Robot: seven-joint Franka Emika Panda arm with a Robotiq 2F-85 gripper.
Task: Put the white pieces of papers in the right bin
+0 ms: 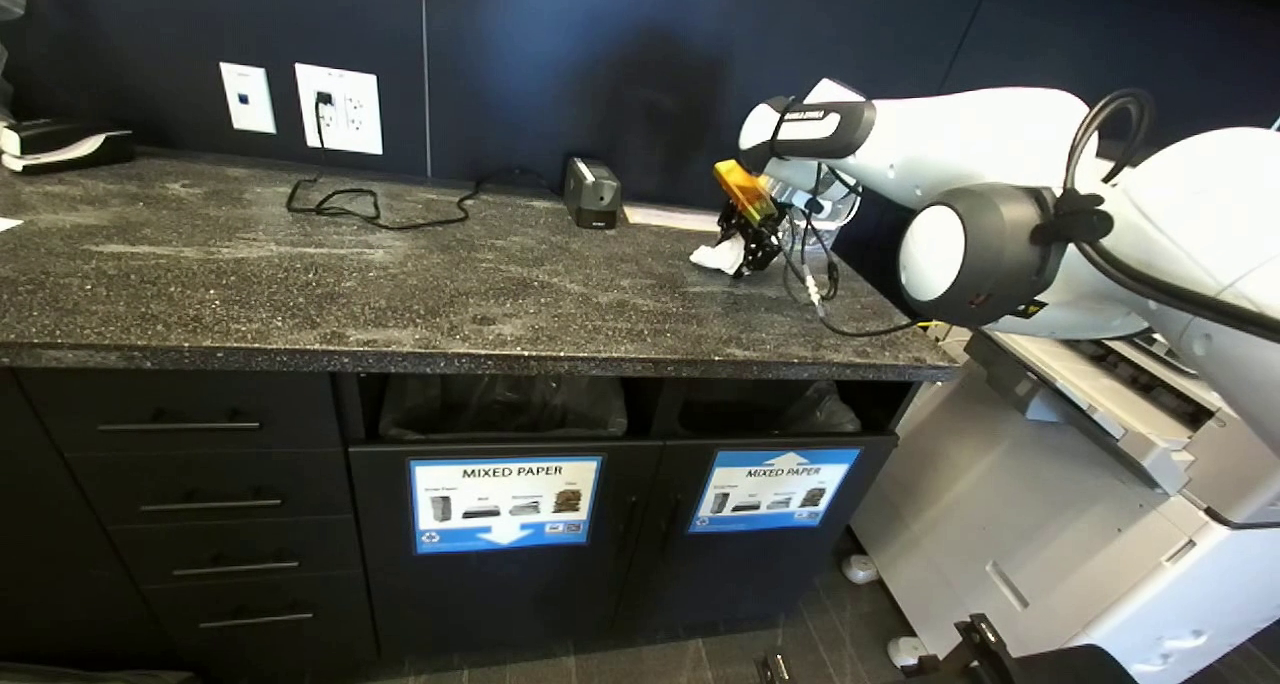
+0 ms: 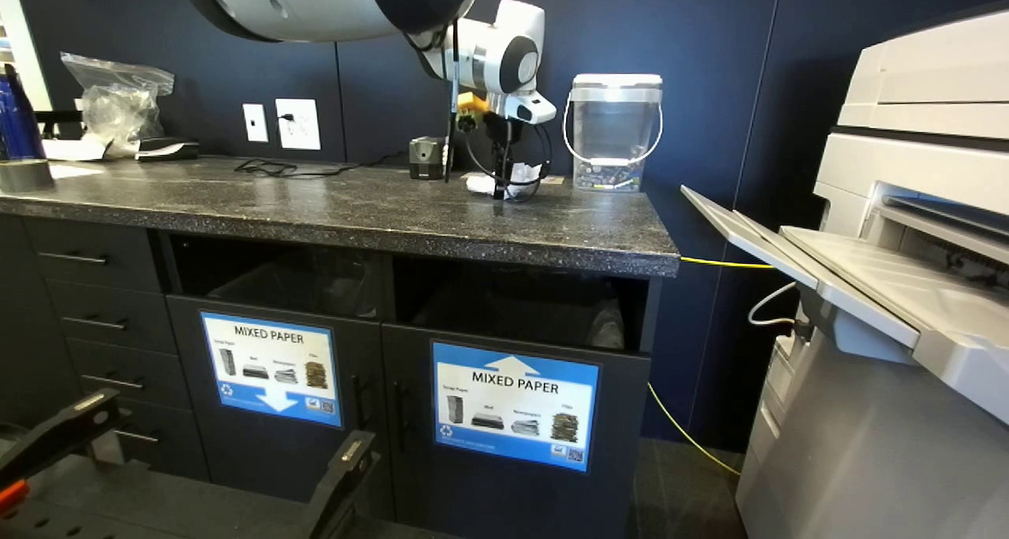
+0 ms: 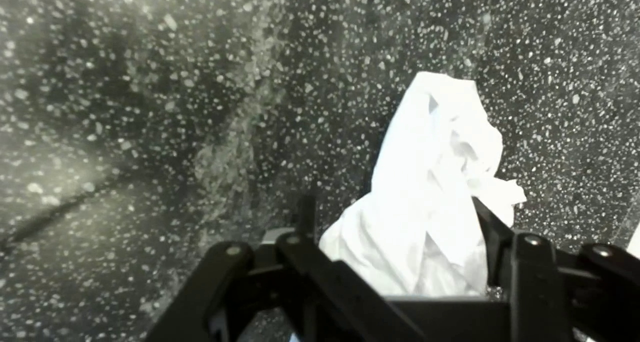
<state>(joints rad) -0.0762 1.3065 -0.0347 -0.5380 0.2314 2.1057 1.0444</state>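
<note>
A crumpled white piece of paper (image 3: 425, 177) lies on the speckled counter between the parted fingers of my gripper (image 3: 392, 207). The right finger overlaps the paper's edge; a narrow gap shows beside the left one. At the right edge of the wrist view is a sliver of another white piece (image 3: 635, 243). In both exterior views the gripper (image 1: 745, 264) is low at the counter, with white paper (image 1: 718, 255) around it and partly hidden. The right bin (image 2: 516, 405) is the dark cabinet below, with an open slot and an up-arrow "MIXED PAPER" sign.
Beside the right bin is a twin bin (image 1: 505, 504) with a down-arrow sign. A pencil sharpener (image 1: 593, 194) with a cable (image 1: 380, 219) and a clear lidded tub (image 2: 615, 133) stand at the back of the counter (image 1: 450, 294). A printer (image 1: 1010, 504) stands right of the cabinets.
</note>
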